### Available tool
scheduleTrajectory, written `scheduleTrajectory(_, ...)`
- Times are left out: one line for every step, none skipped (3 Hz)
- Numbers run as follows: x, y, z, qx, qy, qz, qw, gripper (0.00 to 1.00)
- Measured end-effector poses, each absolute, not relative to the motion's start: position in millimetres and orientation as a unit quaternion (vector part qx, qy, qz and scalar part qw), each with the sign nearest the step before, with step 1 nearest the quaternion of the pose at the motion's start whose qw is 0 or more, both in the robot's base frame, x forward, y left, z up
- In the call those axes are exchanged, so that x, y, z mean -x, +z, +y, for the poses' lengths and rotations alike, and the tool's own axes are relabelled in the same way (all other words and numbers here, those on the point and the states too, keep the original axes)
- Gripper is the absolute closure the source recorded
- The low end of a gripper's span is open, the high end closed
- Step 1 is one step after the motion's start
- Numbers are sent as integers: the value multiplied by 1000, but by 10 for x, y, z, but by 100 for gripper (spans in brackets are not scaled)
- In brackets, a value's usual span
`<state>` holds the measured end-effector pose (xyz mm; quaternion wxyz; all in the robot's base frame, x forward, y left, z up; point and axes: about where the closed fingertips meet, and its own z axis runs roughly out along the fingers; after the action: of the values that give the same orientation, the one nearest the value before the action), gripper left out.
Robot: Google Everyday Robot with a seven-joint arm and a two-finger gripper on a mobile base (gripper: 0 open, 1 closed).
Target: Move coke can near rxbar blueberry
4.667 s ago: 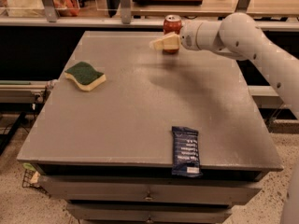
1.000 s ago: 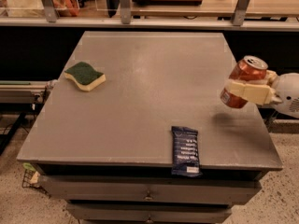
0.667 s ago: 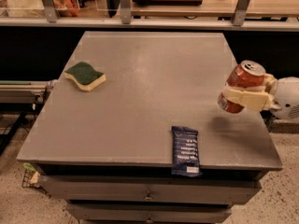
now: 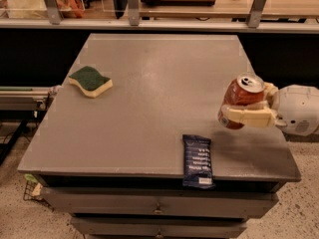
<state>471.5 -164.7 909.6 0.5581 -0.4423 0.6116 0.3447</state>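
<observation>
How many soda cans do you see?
1. The coke can is gripped in the end effector, tilted above the table's right side, near the rxbar blueberry. None seems hidden.

My arm (image 4: 300, 109) juts in from the right, white wrist housing level and pointing left. My gripper (image 4: 244, 106) hangs just above the right side of the bench (image 4: 149, 113), toward its front. Cream fingers (image 4: 247, 117) are clamped on the tilted coke can (image 4: 241, 91), one across its front, one behind.
</observation>
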Motion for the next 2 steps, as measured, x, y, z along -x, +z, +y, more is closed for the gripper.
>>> scheduleTrajectory(-4671,8977,-1452,458,360,614,533,100)
scheduleTrajectory(-4682,8818,-1340,461,368,631,504,82)
